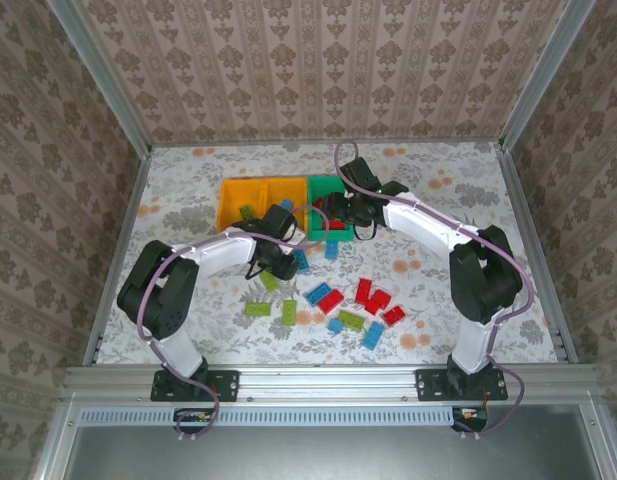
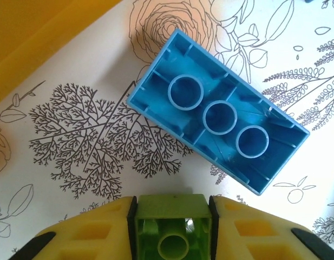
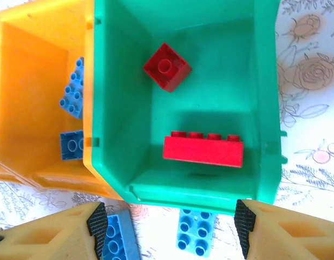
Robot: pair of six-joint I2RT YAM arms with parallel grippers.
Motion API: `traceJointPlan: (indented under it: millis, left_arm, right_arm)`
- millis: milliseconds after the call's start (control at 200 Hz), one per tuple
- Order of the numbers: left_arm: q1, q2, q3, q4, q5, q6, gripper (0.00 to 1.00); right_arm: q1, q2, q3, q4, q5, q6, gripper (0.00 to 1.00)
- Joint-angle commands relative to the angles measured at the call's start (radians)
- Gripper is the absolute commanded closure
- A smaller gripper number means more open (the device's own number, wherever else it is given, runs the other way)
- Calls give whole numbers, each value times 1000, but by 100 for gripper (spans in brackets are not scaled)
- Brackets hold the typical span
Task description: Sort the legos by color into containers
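In the top view, the left arm is reaching from its base toward 1 o'clock, elbow raised and wrist dipping to the flowered tablecloth (image 1: 458, 170). The left gripper (image 1: 275, 266) is sitting low at 6 o'clock of the two orange-yellow bins (image 1: 224, 200). The right arm is stretching toward 11 o'clock, with the right gripper (image 1: 338, 215) hanging over the green bin (image 1: 323, 180). The loose legos (image 1: 353, 305) are lying scattered at 5 o'clock of the bins. In the left wrist view, the yellow fingers (image 2: 85, 235) are pinching a lime green brick (image 2: 172, 227) across its short width, hollow underside facing the camera. An upturned blue brick (image 2: 218, 116) is lying on the cloth at 12 o'clock of it, apart from it. These bricks are probably light, rigid and smooth-walled, so squeezing the flat side walls, as here, seems surer than gripping the studs. In the right wrist view, the jaws are standing spread with nothing between them, looking down at a slant. A square red brick (image 3: 167, 66) and a long red brick (image 3: 203, 150) are resting inside the green bin. Blue bricks (image 3: 73, 89) are lying in the orange-yellow bin beside it, at 9 o'clock.
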Motion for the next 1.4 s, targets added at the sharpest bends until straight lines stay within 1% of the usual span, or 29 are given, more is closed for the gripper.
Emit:
traceJointPlan:
  millis: [0,60,230,395,580,705,865,895,910,980,1225,1395]
  left_arm:
    - [-2,9,19,-24,16,2,74]
    - [-2,-2,21,-25,11,-3,76]
    - [5,-51,53,-63,-45,-24,74]
    - [20,-84,87,-98,-64,-31,73]
    - [47,-112,126,-136,-126,-48,72]
    - [93,-133,156,-140,-156,-64,72]
    - [174,-137,189,-132,-173,-97,72]
    - [177,-136,195,-126,-176,-105,72]
    - [207,-135,197,-124,-178,-108,72]
    - [248,-125,210,-111,-174,-130,72]
    - [341,-23,276,-66,-151,-149,71]
    - [370,51,322,-42,-131,-171,72]
  right_arm:
    - [21,-41,-24,-47,42,25,33]
    - [29,-40,-30,-51,45,25,33]
    - [63,-37,-44,-66,71,27,34]
    - [103,-23,-74,-65,85,50,34]
    - [145,9,-88,-65,100,63,35]
    - [162,34,-92,-65,112,66,36]
    - [170,57,-104,-51,118,84,37]
    - [171,61,-104,-51,122,86,37]
    - [172,63,-103,-52,124,88,37]
    - [176,78,-96,-61,130,91,37]
    - [180,129,-74,-64,133,116,37]
    - [180,160,-47,-71,138,117,37]
